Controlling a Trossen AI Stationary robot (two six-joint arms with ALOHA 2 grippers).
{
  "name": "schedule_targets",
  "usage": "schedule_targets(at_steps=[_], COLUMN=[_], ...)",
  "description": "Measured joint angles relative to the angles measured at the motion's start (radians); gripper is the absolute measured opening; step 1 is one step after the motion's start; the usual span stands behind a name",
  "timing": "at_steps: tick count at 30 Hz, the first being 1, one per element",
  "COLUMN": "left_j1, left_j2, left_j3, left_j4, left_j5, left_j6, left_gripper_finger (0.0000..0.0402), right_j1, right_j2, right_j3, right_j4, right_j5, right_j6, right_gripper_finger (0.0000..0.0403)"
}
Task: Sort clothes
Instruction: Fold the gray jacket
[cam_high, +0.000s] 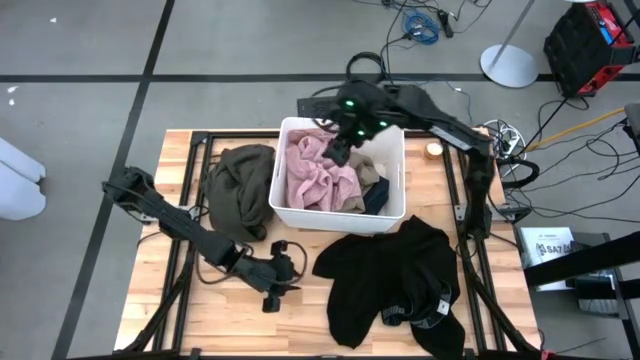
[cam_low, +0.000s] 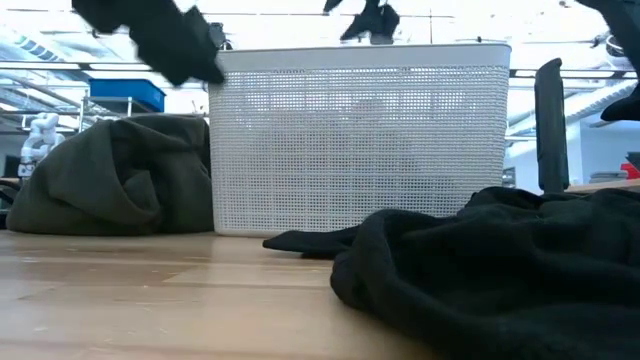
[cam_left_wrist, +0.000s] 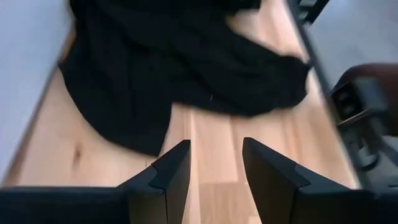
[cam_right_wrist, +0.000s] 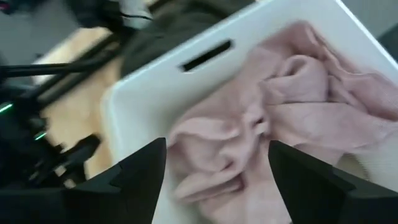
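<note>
A white bin (cam_high: 394, 196) stands at the table's far middle. A fuzzy pink garment (cam_high: 315, 172) fills its left part, with a beige one (cam_high: 374, 168) and a dark navy one (cam_high: 375, 199) at its right. My right gripper (cam_high: 341, 152) hangs open above the pink garment (cam_right_wrist: 292, 118), touching nothing. An olive-green garment (cam_high: 243, 188) lies bunched on the table left of the bin. A black garment (cam_high: 395, 282) lies spread at the front right. My left gripper (cam_high: 290, 278) is open above bare wood, just left of the black garment (cam_left_wrist: 186, 68).
Dark frame rails (cam_high: 467, 215) run along the table's left and right sides. A small tape roll (cam_high: 433, 150) sits right of the bin. In the low view the bin's mesh wall (cam_low: 360, 140) stands between the olive garment (cam_low: 110, 180) and the black garment (cam_low: 500, 270).
</note>
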Motion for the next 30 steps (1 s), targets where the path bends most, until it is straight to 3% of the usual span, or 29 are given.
schedule_targets(at_steps=[5,7,12,17,20,25,27,30], left_j1=[-0.011,-0.02,-0.057,-0.109,-0.136,-0.133,-0.133,-0.127], left_j2=[-0.141,-0.205,-0.328,-0.368,-0.355,-0.3,-0.281,-0.265], left_j3=[0.011,0.012,0.012,0.012,0.012,0.011,0.011,0.011], left_j4=[-0.128,-0.22,-0.472,-0.636,-0.718,-0.899,-0.918,-0.919], left_j5=[-0.01,-0.023,-0.098,-0.097,-0.089,-0.097,-0.102,-0.138], left_j6=[-0.013,-0.066,-0.252,-0.371,-0.378,-0.485,-0.486,-0.486], left_gripper_finger=[0.0156,0.0156,0.0156,0.0155,0.0148,0.0132,0.0131,0.013], right_j1=[0.128,0.205,0.442,0.689,0.819,0.972,1.001,1.025], right_j2=[-0.101,-0.128,-0.156,-0.156,-0.156,-0.156,-0.155,-0.154], right_j3=[0.001,0.001,0.001,-0.043,-0.123,-0.342,-0.451,-0.605], right_j4=[-0.092,-0.14,-0.248,-0.26,-0.261,-0.242,-0.161,0.057], right_j5=[0.01,0.067,0.347,0.624,0.706,0.79,0.801,0.802], right_j6=[0.025,0.04,0.111,0.178,0.24,0.502,0.584,0.583], right_gripper_finger=[0.0267,0.0267,0.0267,0.0267,0.0267,0.0267,0.0267,0.0267])
